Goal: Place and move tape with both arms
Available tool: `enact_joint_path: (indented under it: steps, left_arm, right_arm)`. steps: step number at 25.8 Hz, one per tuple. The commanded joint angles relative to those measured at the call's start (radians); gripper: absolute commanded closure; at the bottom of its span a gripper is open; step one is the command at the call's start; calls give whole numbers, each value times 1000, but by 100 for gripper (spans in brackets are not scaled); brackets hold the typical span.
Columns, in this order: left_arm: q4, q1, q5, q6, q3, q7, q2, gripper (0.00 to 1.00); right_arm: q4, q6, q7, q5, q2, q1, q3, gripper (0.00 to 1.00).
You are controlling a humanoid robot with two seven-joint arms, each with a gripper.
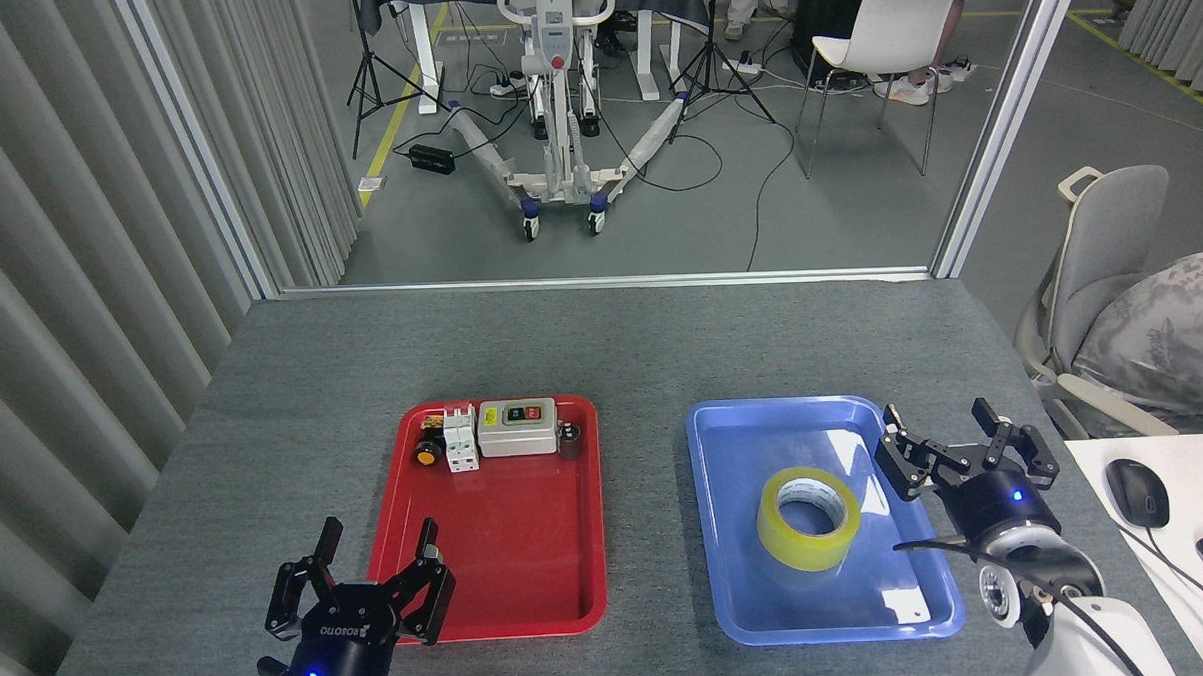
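The tape [808,518] lies in a blue tray [730,574], just left of the right gripper [955,436], fingers spread. The left gripper [374,556] also gapes, empty.

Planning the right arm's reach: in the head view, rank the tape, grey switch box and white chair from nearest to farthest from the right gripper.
1. Tape, just left of the right gripper, in the blue tray.
2. Grey switch box, far left, red tray.
3. White chair, beyond the table.

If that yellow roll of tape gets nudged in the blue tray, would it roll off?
Probably not: the tape lies flat on its side, so it would likely slide, not roll. The blue tray looks glossy, so it may skid easily, though the raised rim should stop it. It looks stiff enough to grip.
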Motion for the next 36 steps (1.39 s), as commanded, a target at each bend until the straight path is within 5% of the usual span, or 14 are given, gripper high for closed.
enact_joint_path:
  steps: [1, 7, 16, 36]
  left_arm:
    - [-4, 5, 1, -1, -3, 0, -4, 1]
    - [9, -4, 1, -1, -3, 0, 1, 1]
    - [36, -1, -1, -1, -3, 1, 12, 1]
    - [38, -1, 1, 0, -3, 1, 10, 1]
  right_arm:
    - [-174, 32, -99, 68, 22, 136, -52, 0]
    - [-321, 36, -66, 68, 85, 306, -133, 0]
    - [-450, 36, -41, 60, 91, 499, -208, 0]
    - [-451, -53, -104, 59, 44, 499, -146, 0]
